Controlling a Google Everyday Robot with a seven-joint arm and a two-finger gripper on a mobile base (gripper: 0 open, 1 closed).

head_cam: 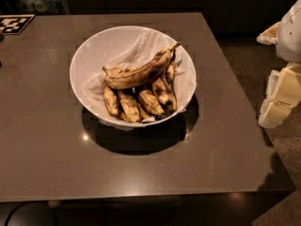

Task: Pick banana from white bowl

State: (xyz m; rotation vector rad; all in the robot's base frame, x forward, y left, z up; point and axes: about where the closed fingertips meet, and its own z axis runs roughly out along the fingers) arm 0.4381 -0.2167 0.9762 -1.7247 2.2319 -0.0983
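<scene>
The white bowl (pixel 89 55) stood near the middle of the dark brown bench (pixel 47 149), a little toward the far side, and it threw a round shadow on the surface below it. Crumpled white paper (pixel 141 46) lined the inside of the bowl and rose along its far and right wall.

The banana (pixel 141 72) lay on top of the heap in the bowl. It was long and curved, yellow-brown with dark blotches. Its thin stem pointed up to the far right, near the rim, and its other end pointed to the left. Under it, toward the near side, several shorter bananas (pixel 136 102) lay side by side, brown-spotted, touching each other and touching the long one.

The claw (pixel 275 105) was at the right edge of the view, beside the bench and well apart from the bowl, below a white part of the arm (pixel 289 32). The claw was wide open.

A black-and-white patterned marker (pixel 14 22) lay on the far left corner of the bench.
</scene>
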